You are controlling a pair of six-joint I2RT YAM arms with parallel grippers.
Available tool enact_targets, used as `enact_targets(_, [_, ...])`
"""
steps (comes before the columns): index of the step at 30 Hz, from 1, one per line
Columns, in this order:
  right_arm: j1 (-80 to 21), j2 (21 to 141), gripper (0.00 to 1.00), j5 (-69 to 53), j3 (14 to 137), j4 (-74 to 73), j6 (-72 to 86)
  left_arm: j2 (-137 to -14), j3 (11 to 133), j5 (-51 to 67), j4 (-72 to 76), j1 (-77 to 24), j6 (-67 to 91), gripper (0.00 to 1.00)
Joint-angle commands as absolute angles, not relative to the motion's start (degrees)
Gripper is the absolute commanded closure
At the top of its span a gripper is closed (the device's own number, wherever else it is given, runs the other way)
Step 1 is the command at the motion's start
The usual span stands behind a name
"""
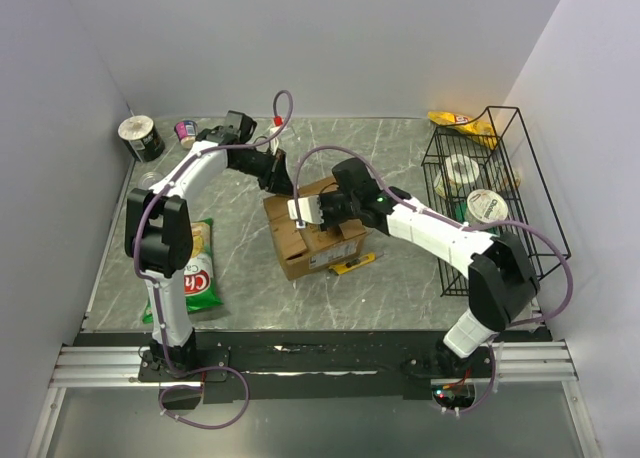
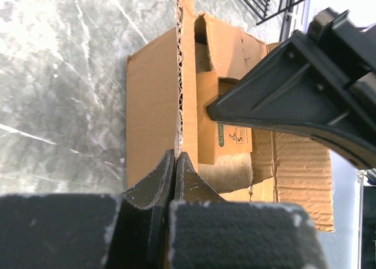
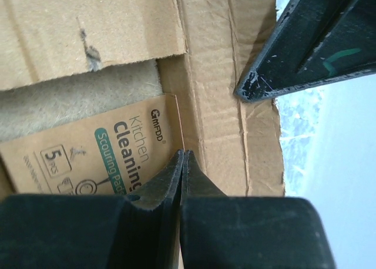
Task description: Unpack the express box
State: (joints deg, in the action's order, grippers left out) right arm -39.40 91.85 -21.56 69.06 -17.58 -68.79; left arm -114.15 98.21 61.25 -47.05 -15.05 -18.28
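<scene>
From above, the box point(image 1: 318, 240) sat mid-table point(image 1: 400, 148), flaps open, with both arms bent over it. The left gripper point(image 1: 283, 181) was at its far-left edge. The right gripper point(image 1: 318, 210) was over the opening, and the two were near each other.

In the left wrist view, the left gripper point(image 2: 176, 163) was clamped on the corrugated edge of an upright flap point(image 2: 188, 75). A pack point(image 2: 234, 141) of scouring pads lay inside, partly under a smaller inner flap. The right gripper's dark finger reached in just beside it.

In the right wrist view, the right gripper point(image 3: 183, 160) was pressed shut, seemingly on the thin right edge of the pack point(image 3: 106, 157). Only the card's margin ran into the seam between the fingers.

That shallow pinch was the main risk: on lifting, the card could slip free or tear. The pack also looked tucked under an inner flap, so pulling might snag it and drag the box up unless the flap hold kept it down. With the grippers so close, a careless withdrawal could knock one against the other.
</scene>
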Motion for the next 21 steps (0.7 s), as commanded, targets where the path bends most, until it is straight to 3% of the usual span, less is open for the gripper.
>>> enact_targets(1, [-39.82,86.84,1.0,-24.35,69.08,-22.15,-65.13,-112.24,99.49,63.11,-45.88,-15.12,-19.6,0.99])
enact_targets(11, [-39.81,82.88,1.0,-20.05,74.26,-8.56,-57.75,-112.32,99.23,63.28,-46.14,-15.56,-19.86,0.99])
enact_targets(17, [-38.85,83.23,1.0,-9.77,76.72,7.54,-51.25,-112.06,99.23,63.11,-46.84,-15.56,-19.95,0.99])
enact_targets(21, [-37.18,83.06,1.0,-6.25,80.15,8.87,-46.77,-111.89,99.23,62.93,-47.63,-15.47,-20.47,0.99])
